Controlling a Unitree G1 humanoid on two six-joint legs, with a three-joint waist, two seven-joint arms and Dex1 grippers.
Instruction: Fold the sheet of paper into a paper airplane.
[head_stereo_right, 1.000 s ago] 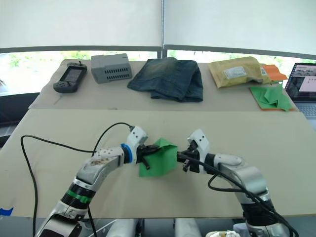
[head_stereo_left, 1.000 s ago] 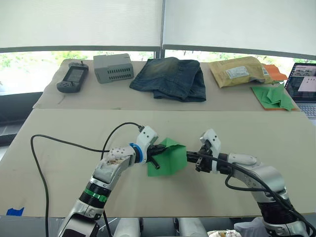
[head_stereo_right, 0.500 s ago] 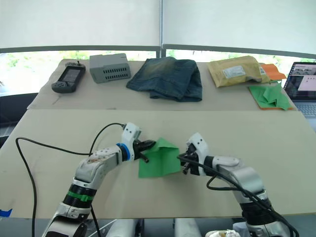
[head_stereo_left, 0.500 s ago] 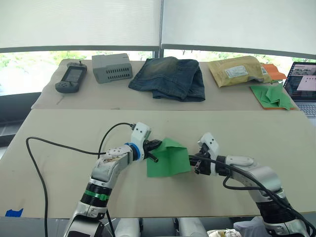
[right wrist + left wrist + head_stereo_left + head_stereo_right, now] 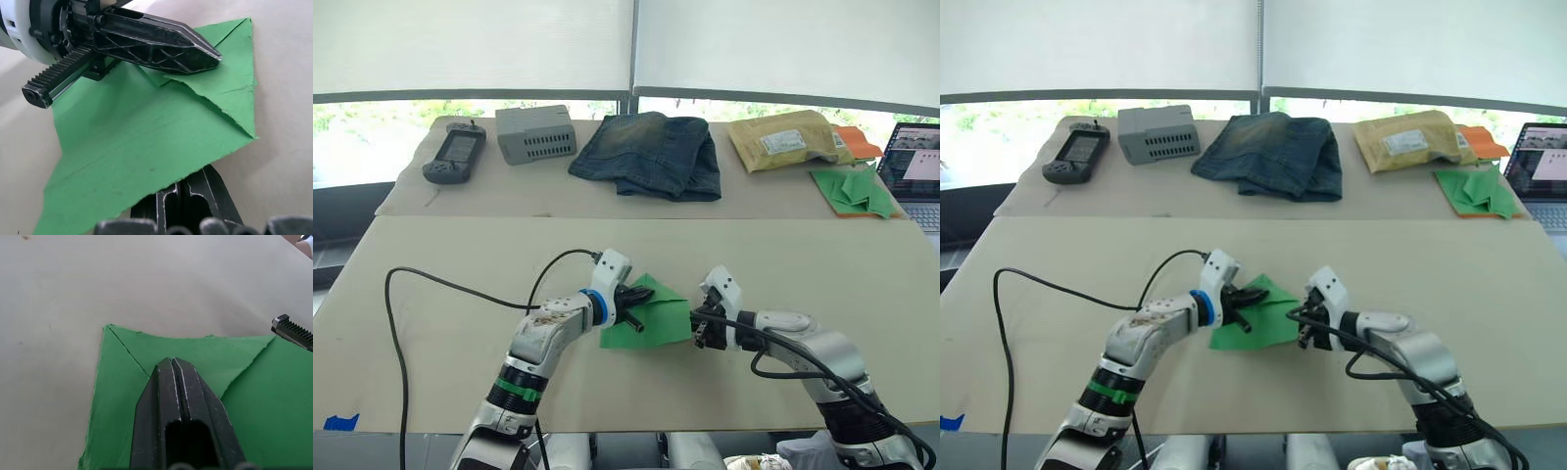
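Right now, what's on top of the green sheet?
The left gripper, shut, presses on the sheet of paper's folded corner flap. Whatever lies under the flap is covered.

Two green sheets of paper (image 5: 651,315), two end effectors, left (image 5: 635,301) and right (image 5: 698,326), one handheld device (image 5: 456,153), one grey box (image 5: 536,133), one pair of jeans (image 5: 652,154), one padded envelope (image 5: 783,140), one laptop (image 5: 914,167).

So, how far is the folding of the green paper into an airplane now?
Early stage. The sheet of paper already has corner flaps folded over. In hand: the left gripper, shut, presses on the folds, and the right gripper is at the sheet's edge. Left: all later folds; no dart shape yet.
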